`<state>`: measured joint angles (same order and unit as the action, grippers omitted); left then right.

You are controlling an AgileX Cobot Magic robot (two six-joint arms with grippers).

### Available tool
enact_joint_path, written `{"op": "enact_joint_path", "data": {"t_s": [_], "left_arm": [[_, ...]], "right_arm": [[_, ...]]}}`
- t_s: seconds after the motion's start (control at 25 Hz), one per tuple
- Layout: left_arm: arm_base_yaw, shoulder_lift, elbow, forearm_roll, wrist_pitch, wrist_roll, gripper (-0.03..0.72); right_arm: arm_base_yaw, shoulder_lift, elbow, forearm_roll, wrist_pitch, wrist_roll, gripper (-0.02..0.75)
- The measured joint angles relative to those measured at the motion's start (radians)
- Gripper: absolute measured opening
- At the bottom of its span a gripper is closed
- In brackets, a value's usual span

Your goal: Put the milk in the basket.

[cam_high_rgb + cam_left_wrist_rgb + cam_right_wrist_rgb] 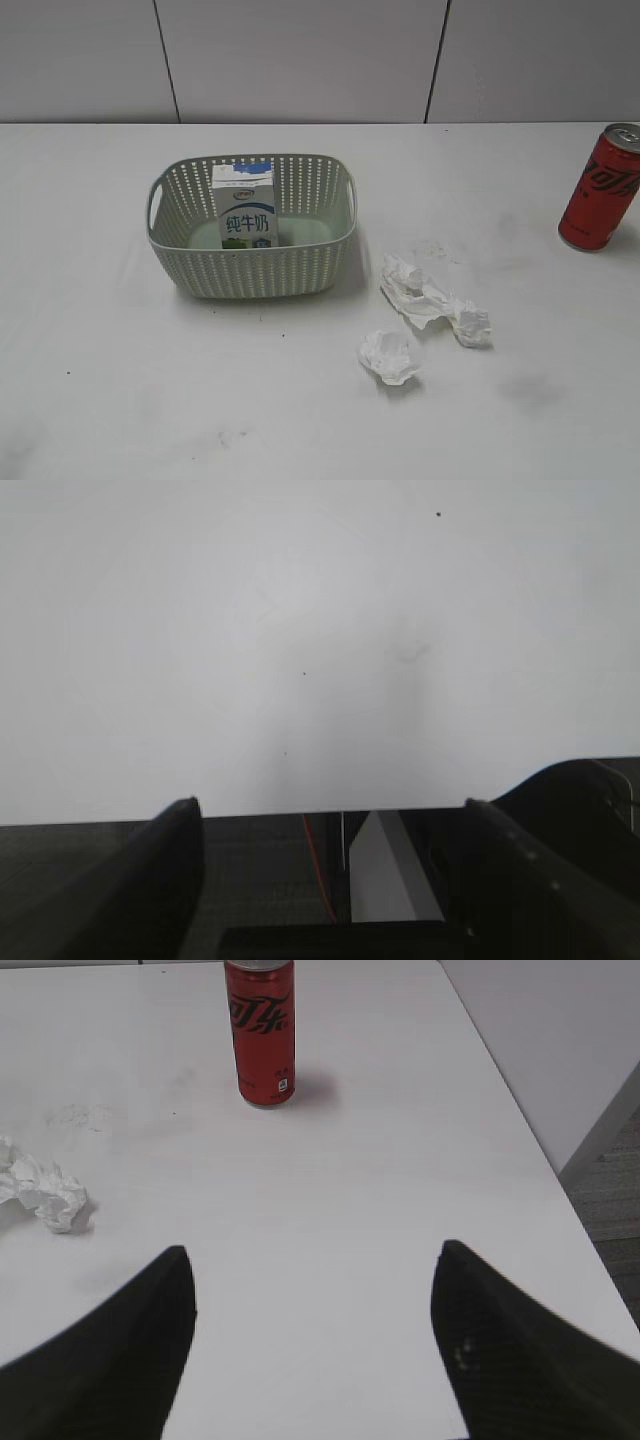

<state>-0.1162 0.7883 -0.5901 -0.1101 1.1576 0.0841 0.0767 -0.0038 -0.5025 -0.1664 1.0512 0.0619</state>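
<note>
The milk (245, 208), a small white carton with blue characters and a blue top patch, stands upright inside the pale green perforated basket (300, 270) left of the table's middle. No arm shows in the exterior view. In the left wrist view my left gripper (328, 810) is open over the table's near edge, with nothing between its dark fingers (170, 860). Over bare white table, my right gripper (313, 1255) is open too and holds nothing. Neither wrist view shows the milk or the basket.
A red soda can (598, 188) stands at the far right, also seen upright ahead of the right gripper as the can (261, 1032). Crumpled white tissues (432, 300) and a smaller wad (390, 356) lie right of the basket. The table's right edge (540, 1150) drops to grey floor.
</note>
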Motion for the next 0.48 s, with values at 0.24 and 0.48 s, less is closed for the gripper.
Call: {"op": "enact_joint_path", "data": {"t_s": [0.24,0.48], "left_arm": [[0.0,-0.325,0.039,-0.002,0.03,-0.006,0.58],[0.0,-0.574,0.087,-0.002,-0.009,-0.007,0.58]], "right_arm": [[0.0,0.0,0.0,0.0,0.0,0.0,0.587],[0.0,0.0,0.0,0.0,0.0,0.0,0.586]]}}
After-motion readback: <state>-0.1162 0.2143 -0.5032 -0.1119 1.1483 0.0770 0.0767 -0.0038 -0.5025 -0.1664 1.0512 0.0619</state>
